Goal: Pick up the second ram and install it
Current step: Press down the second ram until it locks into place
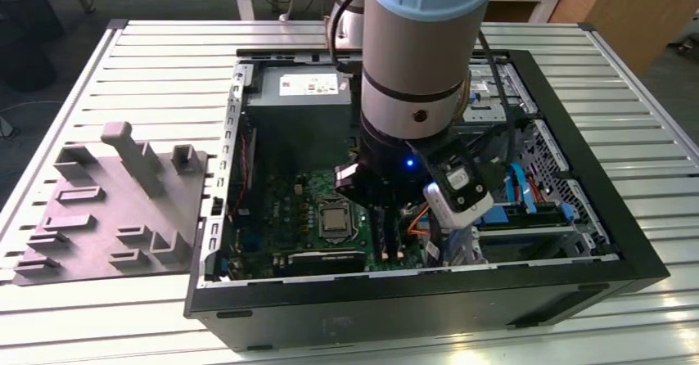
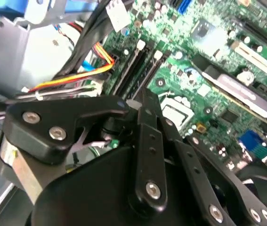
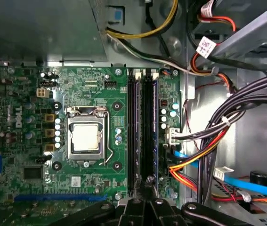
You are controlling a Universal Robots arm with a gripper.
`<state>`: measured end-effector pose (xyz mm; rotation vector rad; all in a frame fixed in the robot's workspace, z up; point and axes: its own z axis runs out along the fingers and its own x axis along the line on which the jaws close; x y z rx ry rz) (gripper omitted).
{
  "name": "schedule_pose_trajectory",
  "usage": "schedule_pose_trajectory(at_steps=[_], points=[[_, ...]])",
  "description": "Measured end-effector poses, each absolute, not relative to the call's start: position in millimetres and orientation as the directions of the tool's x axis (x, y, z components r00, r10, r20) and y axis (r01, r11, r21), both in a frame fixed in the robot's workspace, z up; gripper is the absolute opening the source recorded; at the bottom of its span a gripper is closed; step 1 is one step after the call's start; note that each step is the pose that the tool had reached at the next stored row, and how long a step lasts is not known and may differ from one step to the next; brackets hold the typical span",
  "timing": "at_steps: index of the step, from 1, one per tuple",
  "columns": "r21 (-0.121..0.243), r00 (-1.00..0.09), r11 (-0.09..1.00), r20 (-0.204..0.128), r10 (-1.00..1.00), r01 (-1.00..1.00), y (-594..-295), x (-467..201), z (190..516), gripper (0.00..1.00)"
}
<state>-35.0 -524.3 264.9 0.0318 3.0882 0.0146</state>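
Gripper (image 1: pixel 377 216) sits deep inside the open case (image 1: pixel 611 242), right of centre in the exterior view, its tip down on the black slot rails (image 3: pixel 134 132) beside the processor socket (image 3: pixel 86 137). Whether it is clamped on anything or has let go, I cannot tell from where I look.

In the first wrist view the gripper (image 3: pixel 148 183) lines up with one of the rails, and a thin dark strip standing on edge there looks to be the ram (image 3: pixel 149 132). It seems to be in its slot or just entering it, though I would not swear it is fully home. The grey tray (image 1: pixel 104 226) lies on the table at the exterior view's left, well apart from the arm.

So I judge the step in hand to be the install, not the pick. What it calls for is a straight downward press, square along the slot, until both end latches close.

The arm (image 1: pixel 421 46) stands nearly upright over the board, wrist pointing straight down, with the cable bundle (image 3: pixel 227 117) just beside it.
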Motion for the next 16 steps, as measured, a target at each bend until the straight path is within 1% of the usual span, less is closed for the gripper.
schedule_pose_trajectory(at_steps=[4, 13, 16], points=[[0.01, -0.998, 1.0, -0.053, 0.021, 0.02, -522.4, -35.0, 265.0, 0.11], [0.01, -0.998, 1.0, -0.053, 0.021, 0.02, -495.0, -35.0, 264.7, 0.11], [0.01, -0.998, 1.0, -0.053, 0.021, 0.02, -493.0, -35.0, 264.9, 0.11]])
